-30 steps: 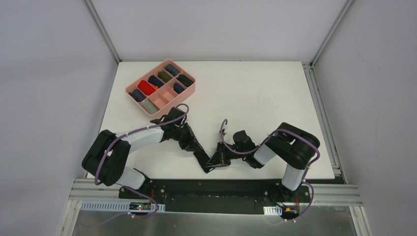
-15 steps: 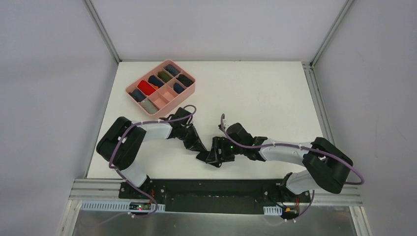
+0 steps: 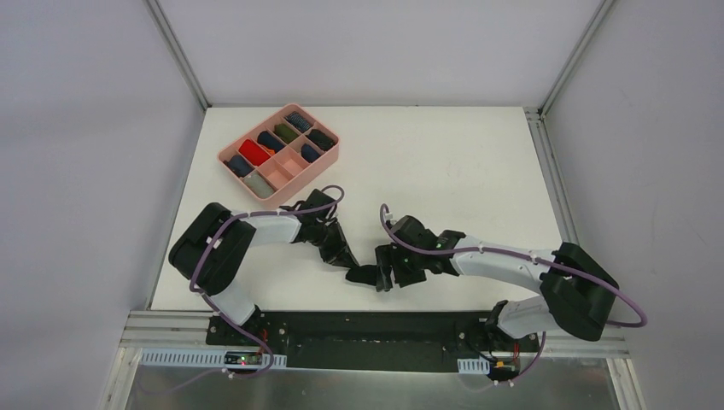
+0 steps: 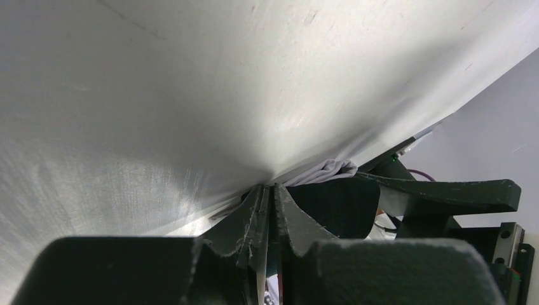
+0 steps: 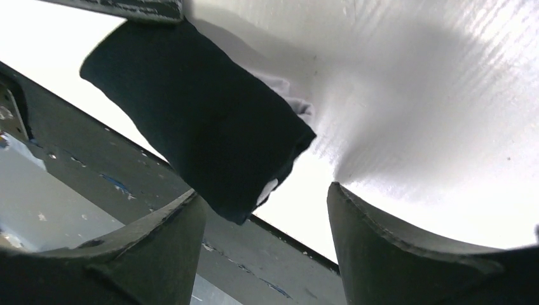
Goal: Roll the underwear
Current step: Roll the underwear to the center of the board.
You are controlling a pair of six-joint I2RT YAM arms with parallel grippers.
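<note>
The black underwear (image 3: 363, 275) lies as a folded bundle near the table's front edge, between my two grippers. My left gripper (image 3: 341, 254) sits low at its left end, jaws pressed together on a thin fold of the cloth (image 4: 337, 206), with pale fabric showing just beyond the left gripper's fingertips (image 4: 270, 190). My right gripper (image 3: 389, 272) is at the bundle's right end and stands open. In the right wrist view the dark bundle (image 5: 197, 114) hangs ahead of the open gripper (image 5: 266, 192), its lower end reaching down between the two fingertips without being pinched.
A pink compartment tray (image 3: 299, 179) with several rolled cloths stands at the back left of the white table (image 3: 444, 162). The table's front edge and a black rail (image 3: 384, 318) run just below the underwear.
My right gripper has opened and let go of the underwear, and that arm has moved slightly to the right. The left gripper has come down slightly, still pinching the cloth.
</note>
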